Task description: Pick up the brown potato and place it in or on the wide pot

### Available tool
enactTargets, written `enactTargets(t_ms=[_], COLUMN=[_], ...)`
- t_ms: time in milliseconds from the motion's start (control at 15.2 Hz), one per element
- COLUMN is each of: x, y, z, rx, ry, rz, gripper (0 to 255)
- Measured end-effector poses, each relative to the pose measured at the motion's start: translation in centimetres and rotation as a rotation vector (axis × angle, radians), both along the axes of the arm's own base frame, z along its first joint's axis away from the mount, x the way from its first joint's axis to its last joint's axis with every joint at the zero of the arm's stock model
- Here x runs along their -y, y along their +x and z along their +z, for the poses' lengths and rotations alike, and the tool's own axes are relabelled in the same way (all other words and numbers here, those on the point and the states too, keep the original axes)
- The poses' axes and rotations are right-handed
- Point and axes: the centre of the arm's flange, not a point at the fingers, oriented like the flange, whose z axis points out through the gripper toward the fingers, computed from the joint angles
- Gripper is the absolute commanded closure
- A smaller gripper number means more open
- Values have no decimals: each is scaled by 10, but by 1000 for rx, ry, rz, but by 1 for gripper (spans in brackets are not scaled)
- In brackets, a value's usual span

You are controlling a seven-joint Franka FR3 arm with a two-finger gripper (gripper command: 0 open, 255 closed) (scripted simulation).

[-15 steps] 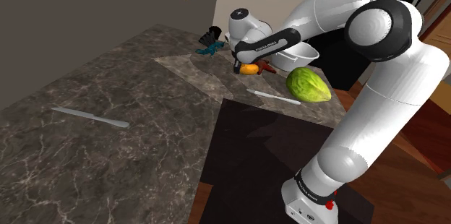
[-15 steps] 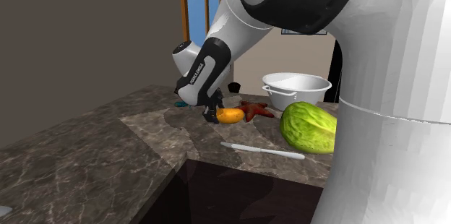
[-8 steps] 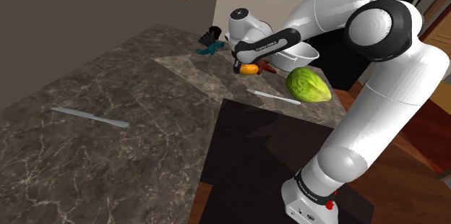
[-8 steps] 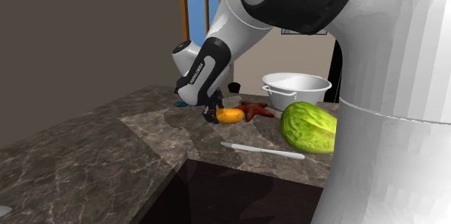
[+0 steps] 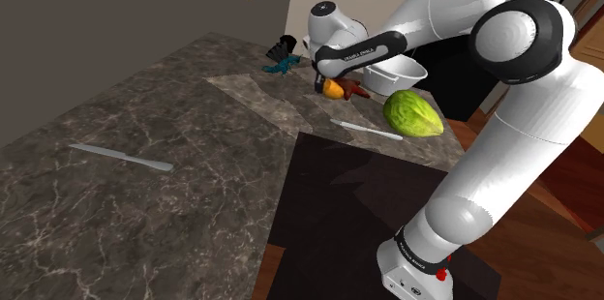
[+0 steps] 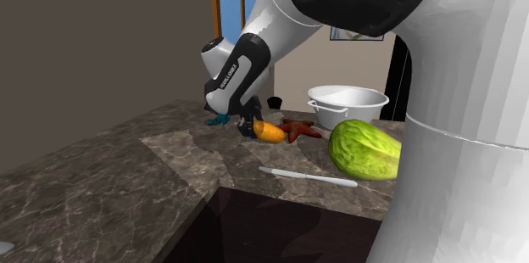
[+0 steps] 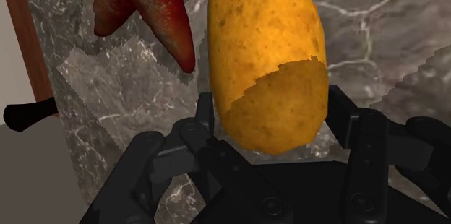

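Observation:
My black gripper (image 5: 327,87) is shut on the orange-brown potato (image 5: 334,89), which hangs just above the marble counter (image 5: 145,114). In the second exterior view the gripper (image 6: 257,129) clasps the potato (image 6: 270,132) at one end, the rest pointing toward the red starfish. In the wrist view the two fingers (image 7: 202,114) press both sides of the potato (image 7: 264,49). The wide white pot (image 5: 399,76) stands behind, a short way beyond the potato, also seen as the pot (image 6: 348,105) at the counter's back.
A red starfish (image 6: 298,129) lies right beside the potato. A green leafy vegetable (image 5: 413,114) and a white knife (image 5: 366,130) lie nearer the stand. A teal object (image 5: 281,62) sits behind the gripper. Another knife (image 5: 121,157) lies far off. A dark recess (image 5: 348,211) adjoins the counter.
The hand has risen slightly and tilted, lifting the potato off the counter and carrying it a little toward the pot. The grip has stayed the same.

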Motion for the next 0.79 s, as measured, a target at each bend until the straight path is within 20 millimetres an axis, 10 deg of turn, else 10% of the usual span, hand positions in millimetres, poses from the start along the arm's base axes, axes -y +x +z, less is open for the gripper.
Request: enactTargets(t_ms=[792], x=[0], y=[1], z=[62], rx=[0], ry=[0], rz=[0], gripper=[255])
